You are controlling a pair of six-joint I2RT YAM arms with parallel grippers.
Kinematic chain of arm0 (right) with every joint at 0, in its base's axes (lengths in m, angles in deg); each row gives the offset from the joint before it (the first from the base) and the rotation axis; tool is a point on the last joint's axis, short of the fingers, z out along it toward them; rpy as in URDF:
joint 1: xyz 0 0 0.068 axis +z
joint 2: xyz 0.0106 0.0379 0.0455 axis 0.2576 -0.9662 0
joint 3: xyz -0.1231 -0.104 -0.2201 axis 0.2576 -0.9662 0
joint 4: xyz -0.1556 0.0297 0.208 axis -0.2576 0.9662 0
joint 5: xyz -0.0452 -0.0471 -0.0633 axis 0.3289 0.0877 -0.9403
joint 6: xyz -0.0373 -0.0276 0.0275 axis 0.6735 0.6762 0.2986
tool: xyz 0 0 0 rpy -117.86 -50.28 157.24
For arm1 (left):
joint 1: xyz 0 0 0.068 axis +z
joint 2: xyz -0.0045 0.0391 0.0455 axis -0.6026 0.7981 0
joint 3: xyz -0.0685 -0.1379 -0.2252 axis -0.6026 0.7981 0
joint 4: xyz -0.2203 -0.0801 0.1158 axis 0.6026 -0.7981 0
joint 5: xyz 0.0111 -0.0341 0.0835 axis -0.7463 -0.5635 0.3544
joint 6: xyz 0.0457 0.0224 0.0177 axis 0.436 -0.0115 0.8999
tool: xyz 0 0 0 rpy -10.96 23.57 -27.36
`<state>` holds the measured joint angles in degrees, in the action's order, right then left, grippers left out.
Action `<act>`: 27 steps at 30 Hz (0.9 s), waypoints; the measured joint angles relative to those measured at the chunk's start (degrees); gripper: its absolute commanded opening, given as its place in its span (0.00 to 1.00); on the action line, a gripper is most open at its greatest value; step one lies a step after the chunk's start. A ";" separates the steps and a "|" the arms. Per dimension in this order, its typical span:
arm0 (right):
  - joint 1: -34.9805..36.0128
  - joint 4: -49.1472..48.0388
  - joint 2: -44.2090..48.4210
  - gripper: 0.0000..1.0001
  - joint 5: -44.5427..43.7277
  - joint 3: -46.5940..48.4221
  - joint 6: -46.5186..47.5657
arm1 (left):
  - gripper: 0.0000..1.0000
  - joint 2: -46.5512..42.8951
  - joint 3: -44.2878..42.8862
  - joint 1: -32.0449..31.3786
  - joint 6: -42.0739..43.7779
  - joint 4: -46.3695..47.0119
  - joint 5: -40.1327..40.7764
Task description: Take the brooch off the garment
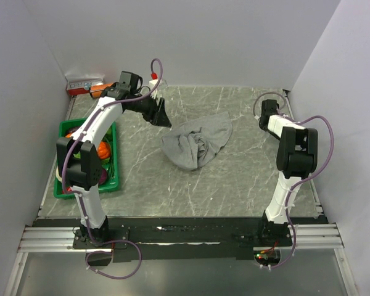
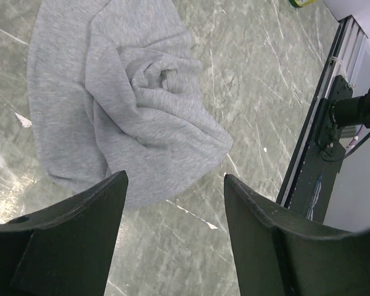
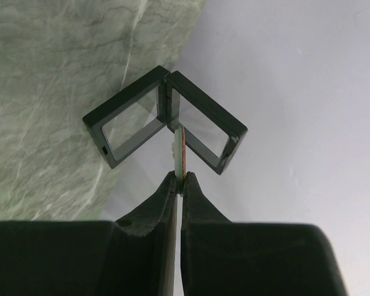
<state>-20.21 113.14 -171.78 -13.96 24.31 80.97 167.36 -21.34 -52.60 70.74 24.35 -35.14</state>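
Observation:
The grey garment [image 1: 197, 142] lies rumpled in the middle of the table and fills the upper left of the left wrist view [image 2: 129, 111]. My left gripper [image 1: 160, 116] hovers open and empty just left of the garment; its jaws [image 2: 176, 179] stand wide apart over the cloth's near edge. My right gripper [image 1: 266, 110] is at the far right, away from the garment. In the right wrist view it [image 3: 180, 177] is shut on the brooch [image 3: 180, 151], a thin whitish disc seen edge-on, held at the opening of a small open black-framed case [image 3: 206, 102].
A green crate [image 1: 111, 185] with orange and dark items stands at the left edge under the left arm. A red and white box [image 1: 83, 86] sits at the far left corner. White walls close in the table on three sides. A black rail [image 2: 320, 142] runs along the table's near edge.

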 measured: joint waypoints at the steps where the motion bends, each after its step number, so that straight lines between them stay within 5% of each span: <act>1: -0.26 -0.33 -0.28 0.00 0.00 0.00 0.02 | 0.69 0.00 -0.15 0.00 -0.02 -0.02 0.02; 27: -3.37 -3.78 -7.15 0.00 -2.78 -1.84 1.46 | 0.69 0.66 -0.33 -0.20 -0.02 0.00 0.90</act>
<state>-23.57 109.36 -178.92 -16.73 22.48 82.43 168.01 -21.67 -52.80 70.72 24.35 -34.24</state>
